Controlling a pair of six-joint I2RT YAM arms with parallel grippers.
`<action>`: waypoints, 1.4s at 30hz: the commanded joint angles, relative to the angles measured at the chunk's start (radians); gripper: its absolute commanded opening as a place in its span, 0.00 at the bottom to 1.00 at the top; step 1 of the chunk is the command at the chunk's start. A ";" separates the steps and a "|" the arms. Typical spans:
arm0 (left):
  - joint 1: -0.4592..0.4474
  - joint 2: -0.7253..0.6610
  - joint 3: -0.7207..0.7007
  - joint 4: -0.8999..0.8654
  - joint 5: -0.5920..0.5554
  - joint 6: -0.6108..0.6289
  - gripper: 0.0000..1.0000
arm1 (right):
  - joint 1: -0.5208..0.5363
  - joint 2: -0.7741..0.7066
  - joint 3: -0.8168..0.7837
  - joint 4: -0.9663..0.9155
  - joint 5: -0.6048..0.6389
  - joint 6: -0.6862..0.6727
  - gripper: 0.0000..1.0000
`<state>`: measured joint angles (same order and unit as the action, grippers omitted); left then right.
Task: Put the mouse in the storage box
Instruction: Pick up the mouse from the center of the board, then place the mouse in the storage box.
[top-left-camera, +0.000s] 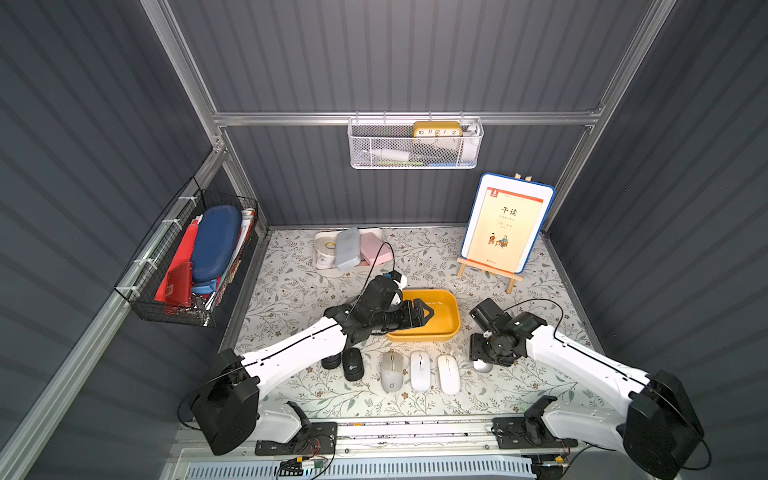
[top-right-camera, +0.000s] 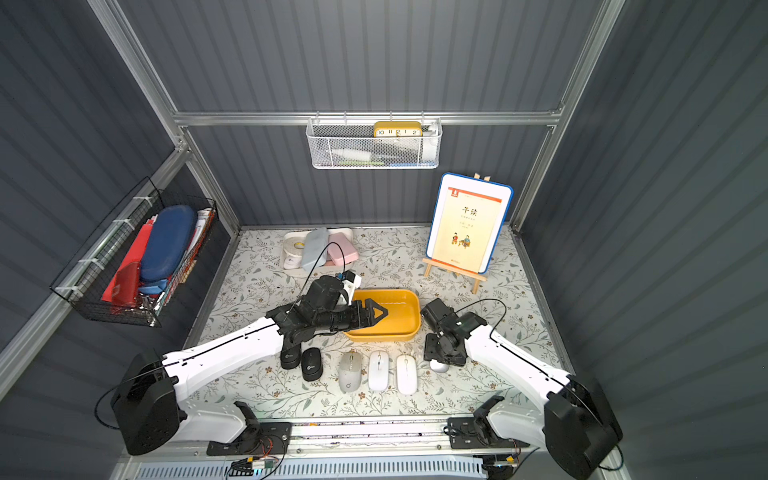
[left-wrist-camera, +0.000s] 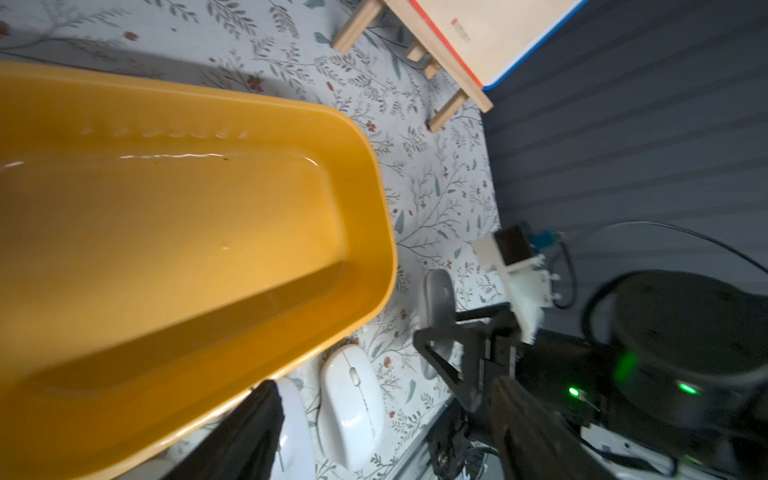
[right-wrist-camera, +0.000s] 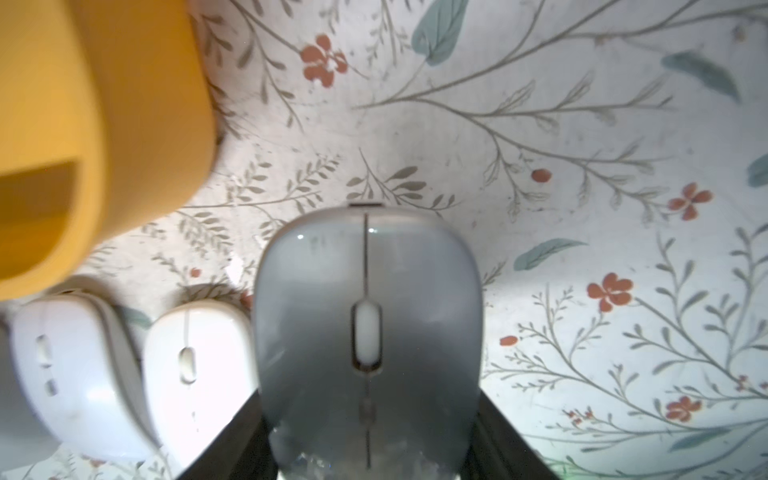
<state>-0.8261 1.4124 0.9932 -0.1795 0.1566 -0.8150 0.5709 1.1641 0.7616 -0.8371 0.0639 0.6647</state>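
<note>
Nearest: both arms (top-left-camera: 291, 353), reaching in from the front. The left gripper (top-left-camera: 428, 315) hangs over the box (top-left-camera: 432, 335) at its left end, jaws spread. Five mice (top-left-camera: 420, 370) lie in a row before the box. At the row's right end is the mouse (right-wrist-camera: 365, 291), grey, outside the box near its corner. The right gripper (right-wrist-camera: 370, 436) pinches its sides.

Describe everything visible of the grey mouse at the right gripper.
The grey mouse is pale, glossy plastic, rounded, with a thin seam between its two buttons and a whitish scroll wheel. It is top side up, just to the right of a white mouse and near a corner of the box. The right gripper is shut on its sides near the rear. Whether it touches the table cannot be told.
</note>
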 joint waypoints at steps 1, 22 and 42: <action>-0.001 0.022 0.088 -0.200 -0.158 -0.018 0.85 | 0.025 -0.019 0.092 -0.075 0.036 -0.001 0.56; 0.315 -0.051 -0.061 -0.257 0.007 0.082 0.87 | 0.162 0.751 0.860 0.009 -0.042 -0.120 0.56; 0.436 -0.066 -0.102 -0.215 0.080 0.170 0.90 | 0.216 0.915 0.945 -0.003 -0.091 -0.010 0.55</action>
<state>-0.3912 1.3624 0.9051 -0.4103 0.2131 -0.6895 0.7837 2.0525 1.6836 -0.8169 -0.0174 0.6140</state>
